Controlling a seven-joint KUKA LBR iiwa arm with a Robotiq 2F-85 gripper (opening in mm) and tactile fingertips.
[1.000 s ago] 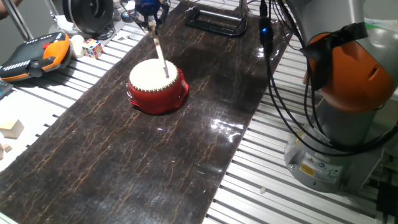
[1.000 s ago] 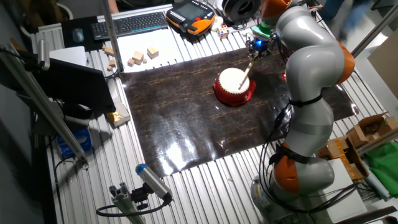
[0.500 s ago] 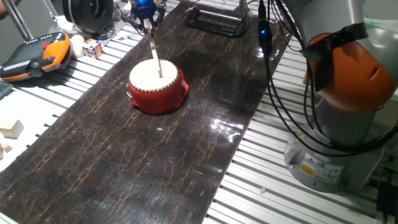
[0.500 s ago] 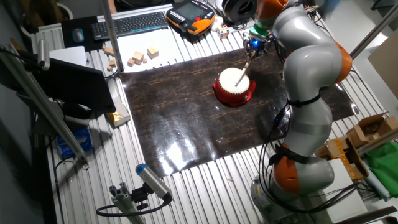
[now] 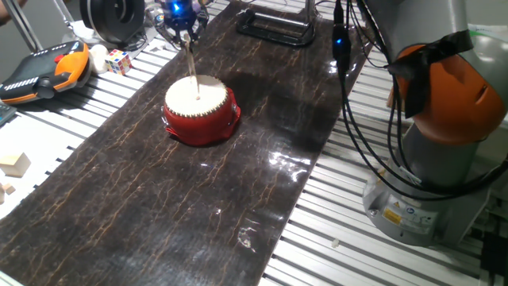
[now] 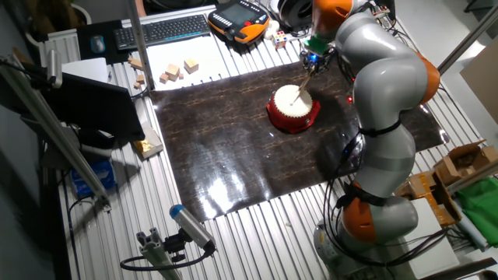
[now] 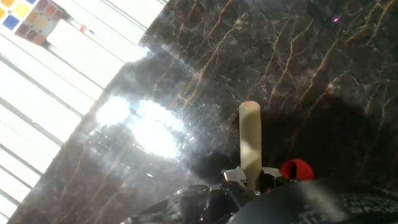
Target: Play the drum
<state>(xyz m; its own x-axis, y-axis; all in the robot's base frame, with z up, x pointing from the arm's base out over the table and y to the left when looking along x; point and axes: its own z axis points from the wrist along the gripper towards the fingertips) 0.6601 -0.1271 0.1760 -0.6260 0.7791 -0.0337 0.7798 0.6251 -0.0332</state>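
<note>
One drum (image 5: 200, 110), red-bodied with a cream skin, stands on the dark marbled mat (image 5: 175, 199) covering the ribbed tabletop (image 5: 373, 254). One gripper (image 5: 182, 13) hangs above the drum's far side, its fingers closed on a thin wooden stick (image 5: 191, 67) that slants down to the skin, tip at or just above it. One colour cube (image 5: 118, 60) and an orange-and-black pendant (image 5: 44, 70) lie off the mat, well apart from the drum.
</note>
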